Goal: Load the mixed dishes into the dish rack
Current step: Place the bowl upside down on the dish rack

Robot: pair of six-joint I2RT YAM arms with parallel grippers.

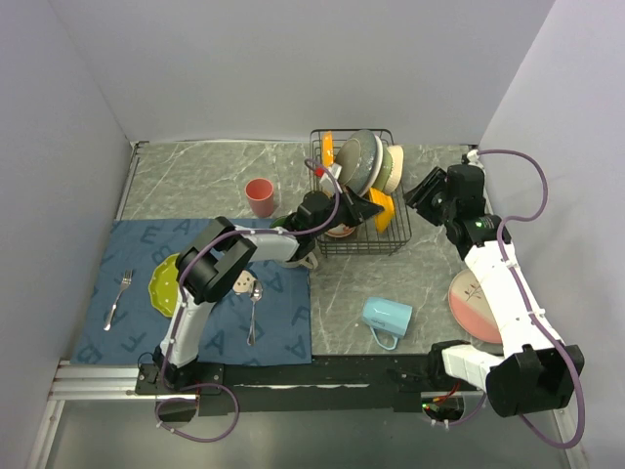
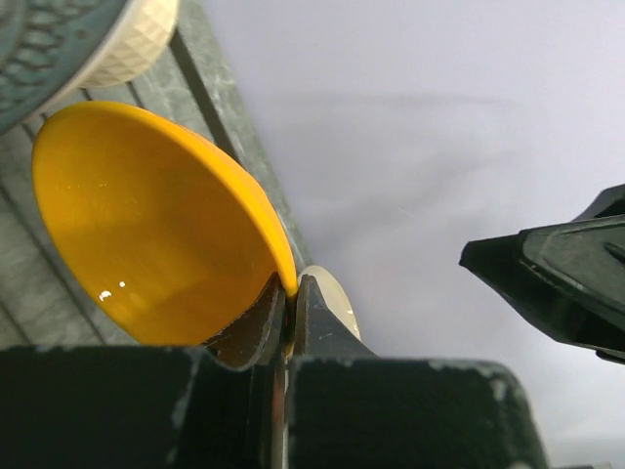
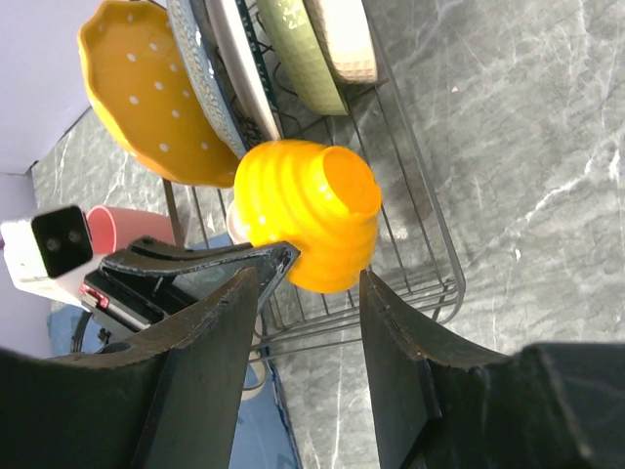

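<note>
The black wire dish rack (image 1: 395, 237) stands at the back centre and holds an orange scalloped plate (image 1: 327, 149), grey plates (image 1: 357, 156) and green and cream bowls (image 1: 392, 167) upright. My left gripper (image 1: 367, 208) is shut on the rim of an orange ribbed bowl (image 1: 382, 209) and holds it over the rack's right front part. The pinch shows in the left wrist view (image 2: 290, 293) on the bowl (image 2: 146, 225). My right gripper (image 1: 426, 191) is open and empty just right of the rack. In the right wrist view (image 3: 308, 293) it faces the bowl (image 3: 312, 215).
A pink cup (image 1: 260, 197) stands left of the rack. A lime-green plate (image 1: 166, 283), fork (image 1: 119, 296) and spoon (image 1: 254, 308) lie on the blue mat (image 1: 283, 313). A light-blue mug (image 1: 387, 319) lies at front centre. A pink plate (image 1: 469, 305) sits partly under my right arm.
</note>
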